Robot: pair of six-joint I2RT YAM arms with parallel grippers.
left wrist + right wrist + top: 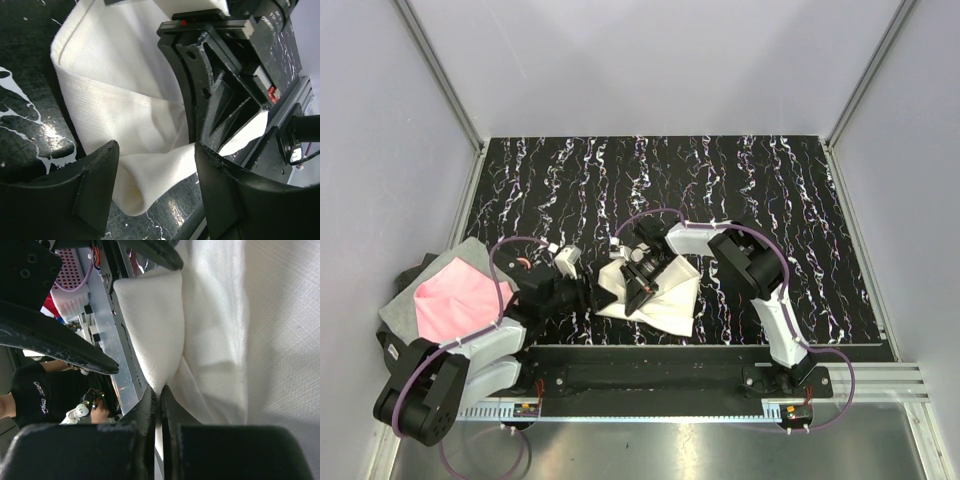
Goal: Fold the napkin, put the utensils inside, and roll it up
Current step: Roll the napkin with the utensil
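Top external view: at the bench's point(720, 190) left edge a pink and grey cloth point(450, 300) lies half off the black, white-veined top, untouched. Just right of it, near the front edge, the left gripper point(592, 292) reaches toward the middle. In its wrist view the left gripper's point(156, 150) fingers stand wide apart, gripping nothing, with a rounded fold of the napkin point(125, 115) lying between and beyond them.

The cream napkin point(675, 300) sits at the front-middle of the bench, bunched and part-lifted rather than flat. The right gripper point(642, 285) comes down onto its left part. The right wrist view shows the right gripper point(159, 395) pinched tight on a doubled edge of the cloth, and the two grippers are just beside each other.

The folding step looks to be in hand: one corner is held up and the other is not yet taken. The end of a copper-coloured utensil shows beside the left arm, partly hidden by it, so placing and rolling appear to lie ahead. The next move likely calls for the left fingers to close on the free fold without snagging the right gripper, so that both can draw the cloth over evenly. The soft fabric may sag or slip.

Pale grey walls with aluminium posts enclose the bench on three sides, and a metal rail point(650, 375) along the front edge carries both arm bases. A person in a black shirt point(30, 390) shows beyond the front edge in the right wrist view.
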